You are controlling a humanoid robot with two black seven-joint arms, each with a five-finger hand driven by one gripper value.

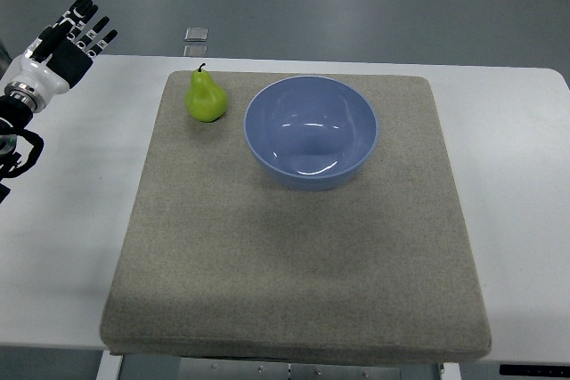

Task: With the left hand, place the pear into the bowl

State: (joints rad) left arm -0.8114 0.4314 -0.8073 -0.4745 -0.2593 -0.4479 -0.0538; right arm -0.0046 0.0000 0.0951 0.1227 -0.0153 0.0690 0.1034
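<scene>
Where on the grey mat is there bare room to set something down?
The grey felt mat is bare across its whole near half, below the blue ceramic bowl, and along its right side. The far-left corner is tight: the green pear stands close beside the bowl.

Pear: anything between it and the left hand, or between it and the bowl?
Nothing visible. The left hand hovers at the table's far-left corner, open; only bare table and mat lie between it and the pear. The bowl sits just right of the pear, empty.

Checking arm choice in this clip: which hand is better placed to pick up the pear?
Left. The left hand hovers open at the table's far left corner, on the same side as the pear, which stands left of the bowl. The right hand is not in view.
</scene>
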